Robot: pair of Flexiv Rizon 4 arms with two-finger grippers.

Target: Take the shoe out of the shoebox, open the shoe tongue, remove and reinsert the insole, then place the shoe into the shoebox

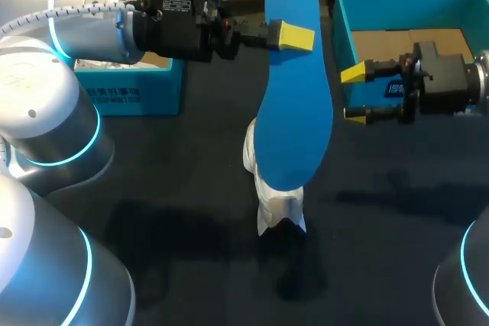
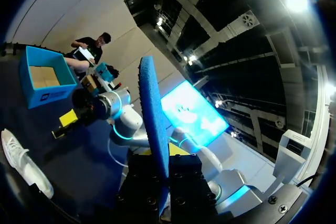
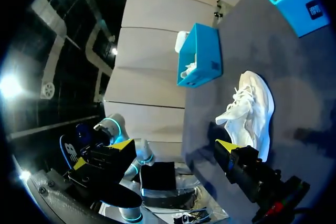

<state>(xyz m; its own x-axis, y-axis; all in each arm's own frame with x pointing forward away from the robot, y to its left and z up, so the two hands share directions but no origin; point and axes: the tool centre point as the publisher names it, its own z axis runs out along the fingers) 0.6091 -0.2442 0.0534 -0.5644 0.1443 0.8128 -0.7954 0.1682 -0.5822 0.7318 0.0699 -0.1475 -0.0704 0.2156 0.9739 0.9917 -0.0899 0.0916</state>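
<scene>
Head view: left fingers [image 1: 296,37] clamp the blue insole [image 1: 294,112] over the white shoe [image 1: 276,208], while right fingers [image 1: 353,73] stand wide, empty, by the shoebox [image 1: 341,32].

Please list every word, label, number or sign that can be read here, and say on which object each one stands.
Nothing can be read with certainty.
Left box: a row of white characters on its front wall, too blurred.
Right box: a dark label on its near wall, partly behind the right gripper, unreadable.
Left gripper: a white sticker on its body, too small.
Insole, shoe: no print seen.
</scene>
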